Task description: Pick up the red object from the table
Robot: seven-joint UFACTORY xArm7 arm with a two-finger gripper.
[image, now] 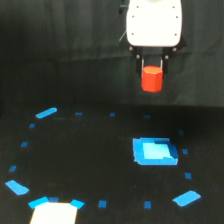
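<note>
Watching from my station, I judged the pick essentially done. The red object (151,80) hung pinched between the two dark fingers of the gripper (152,70), which were closed on its upper part, and it sat well above the table (90,150) — no part of it touched the black surface. Below it and slightly toward the exterior view's right lay the flat bright-blue piece (154,151), well apart from the block and plainly not involved.

What remained, as I read it, was little: keep the hold steady and perhaps carry the block a bit higher or simply stop. I saw nothing to suggest the grip was slipping, though the picture was soft and I could not make out exactly how much of each finger pad bore on the block.

As for its attitude — the red object appeared upright, a short faceted shape slightly taller than wide, so I took its long axis as roughly vertical, in line with the fingers. Its flat end faced down toward the table. I could not tell any front or back to it; it looked much the same all round.

Small blue tape marks (102,203) dotted the surface, and a pale patch (54,212) sat at the bottom edge.
</note>
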